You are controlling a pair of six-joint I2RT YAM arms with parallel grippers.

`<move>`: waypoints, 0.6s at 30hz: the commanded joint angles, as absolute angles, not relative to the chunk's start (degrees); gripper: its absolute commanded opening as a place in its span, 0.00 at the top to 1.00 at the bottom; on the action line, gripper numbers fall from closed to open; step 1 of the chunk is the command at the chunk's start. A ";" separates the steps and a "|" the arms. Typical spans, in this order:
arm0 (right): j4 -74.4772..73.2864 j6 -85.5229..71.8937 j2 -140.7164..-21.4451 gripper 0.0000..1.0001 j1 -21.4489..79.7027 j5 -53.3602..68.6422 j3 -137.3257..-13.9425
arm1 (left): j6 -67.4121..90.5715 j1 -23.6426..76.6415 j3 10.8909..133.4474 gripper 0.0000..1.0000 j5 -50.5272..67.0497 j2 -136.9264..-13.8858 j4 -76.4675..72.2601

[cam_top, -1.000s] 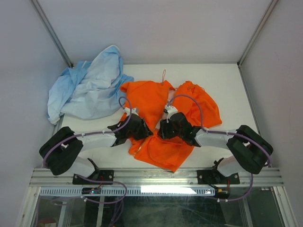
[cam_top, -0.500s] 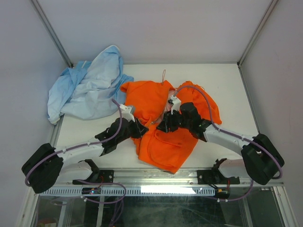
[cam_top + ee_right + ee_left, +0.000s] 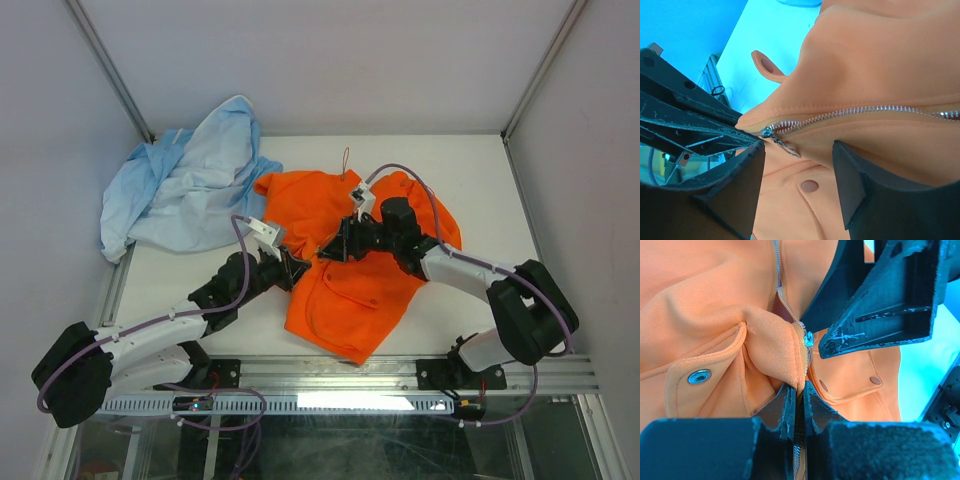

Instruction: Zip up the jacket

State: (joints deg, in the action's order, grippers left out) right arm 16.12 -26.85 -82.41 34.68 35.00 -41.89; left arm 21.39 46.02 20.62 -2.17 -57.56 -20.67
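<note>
The orange jacket [image 3: 365, 290] lies in the middle of the table, its front up. My left gripper [image 3: 292, 268] is shut on the jacket's front edge at the bottom of the zipper; in the left wrist view [image 3: 800, 392] the fabric [image 3: 700, 315] bunches up between the fingertips. The silver zipper slider [image 3: 808, 338] sits just beyond them. My right gripper [image 3: 340, 248] is open, its fingers either side of the slider [image 3: 769, 132] and its hanging pull tab [image 3: 788, 149]. Neither finger touches them. Open zipper teeth [image 3: 865, 112] run to the right.
A light blue garment [image 3: 185, 190] lies crumpled at the far left of the table. Grey walls stand on both sides and at the back. A snap button [image 3: 810, 186] and a pocket flap [image 3: 850, 385] lie near the slider. The two grippers are nearly touching.
Both arms have reached farther from their bases. The left gripper has closed on the jacket's edge. The right gripper has moved to the far side of the slider, and the jacket has shifted.
</note>
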 commanded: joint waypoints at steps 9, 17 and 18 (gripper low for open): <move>26.72 -31.65 -83.13 0.50 34.30 43.11 -41.34 | 21.90 45.53 22.36 1.00 -2.34 -58.09 -24.35; 37.56 -36.30 -83.46 0.58 34.30 40.59 -34.14 | 27.03 45.54 22.18 1.00 -1.76 -57.33 -24.93; 39.06 -36.83 -83.75 0.59 34.37 40.71 -33.44 | 27.41 45.57 22.03 1.00 -1.91 -57.04 -25.07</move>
State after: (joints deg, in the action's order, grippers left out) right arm 29.08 -33.69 -84.51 34.33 40.82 -35.51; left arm 24.62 46.02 20.16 -1.45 -58.59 -20.82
